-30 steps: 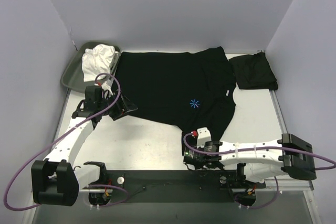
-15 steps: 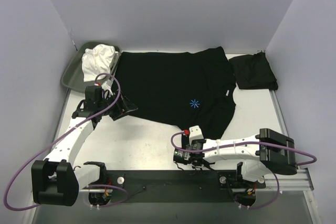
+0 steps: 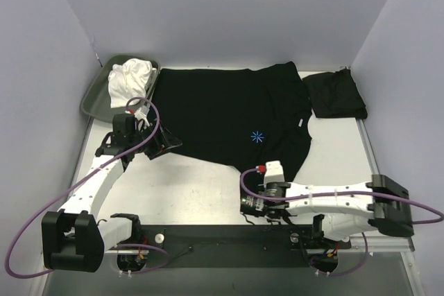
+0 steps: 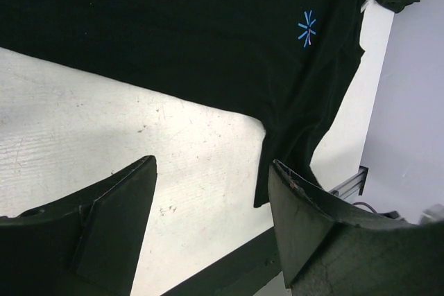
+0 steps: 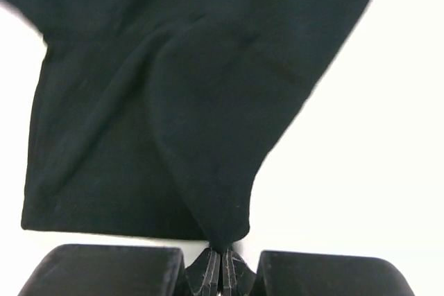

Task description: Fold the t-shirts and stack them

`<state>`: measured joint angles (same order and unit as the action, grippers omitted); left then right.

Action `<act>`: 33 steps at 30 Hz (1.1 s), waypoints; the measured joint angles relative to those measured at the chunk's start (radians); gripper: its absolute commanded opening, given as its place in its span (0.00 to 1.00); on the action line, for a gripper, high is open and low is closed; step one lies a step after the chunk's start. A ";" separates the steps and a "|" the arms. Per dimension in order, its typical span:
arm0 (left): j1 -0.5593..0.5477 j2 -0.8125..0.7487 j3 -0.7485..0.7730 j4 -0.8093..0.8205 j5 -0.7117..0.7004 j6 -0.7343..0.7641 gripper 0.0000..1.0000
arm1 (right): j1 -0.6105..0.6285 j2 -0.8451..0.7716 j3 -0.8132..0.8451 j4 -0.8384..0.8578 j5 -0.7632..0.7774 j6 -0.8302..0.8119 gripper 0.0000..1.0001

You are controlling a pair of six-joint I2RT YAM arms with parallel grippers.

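A black t-shirt (image 3: 222,112) with a small blue mark (image 3: 257,136) lies spread flat across the middle of the table. A second black t-shirt (image 3: 335,95) lies folded at the far right. My right gripper (image 3: 275,166) is at the spread shirt's near right corner. In the right wrist view the right gripper (image 5: 221,258) is shut on a pinched point of the black cloth (image 5: 173,67). My left gripper (image 3: 165,143) hovers at the shirt's near left edge. In the left wrist view the left gripper (image 4: 211,171) is open and empty over bare table, with the shirt (image 4: 173,19) and its mark (image 4: 306,28) beyond.
A shallow grey-green tray (image 3: 94,95) at the far left corner holds a crumpled white cloth (image 3: 130,80). Grey walls close in the table on three sides. A black rail (image 3: 222,244) runs along the near edge between the arm bases.
My right arm swung left along the near edge, then back right, still at the shirt's near corner. The left arm and the shirts have not moved.
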<state>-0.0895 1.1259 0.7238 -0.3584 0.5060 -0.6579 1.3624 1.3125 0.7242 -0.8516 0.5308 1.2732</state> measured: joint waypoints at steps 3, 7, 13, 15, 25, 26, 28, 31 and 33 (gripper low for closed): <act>0.000 0.000 0.000 0.002 0.000 0.001 0.75 | -0.015 -0.142 -0.002 -0.095 0.041 0.061 0.01; 0.000 0.000 0.000 0.003 0.001 0.000 0.75 | -0.087 -0.321 -0.049 -0.185 0.060 0.122 0.59; 0.000 0.002 -0.005 0.011 0.004 0.000 0.75 | -0.098 -0.355 -0.073 -0.286 0.083 0.214 1.00; 0.000 0.002 -0.007 0.011 0.005 0.002 0.75 | -0.098 -0.301 -0.055 -0.322 0.090 0.228 1.00; 0.000 0.002 -0.007 0.010 0.011 0.017 0.75 | -0.063 -0.145 0.114 -0.213 0.101 0.111 1.00; 0.000 0.002 -0.007 0.008 0.010 0.018 0.75 | -0.058 -0.132 0.114 -0.179 0.091 0.089 1.00; 0.000 0.002 -0.007 0.001 0.008 0.025 0.75 | -0.048 -0.087 0.115 -0.109 0.065 0.043 1.00; 0.000 0.002 -0.007 -0.005 0.002 0.034 0.75 | -0.039 0.002 0.116 -0.016 0.037 -0.008 1.00; 0.001 0.002 -0.007 -0.005 0.002 0.035 0.75 | -0.039 0.056 0.116 0.039 0.026 -0.037 1.00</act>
<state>-0.0887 1.1278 0.7166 -0.3637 0.5079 -0.6228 1.3239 1.3689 0.8398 -0.8124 0.5564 1.2366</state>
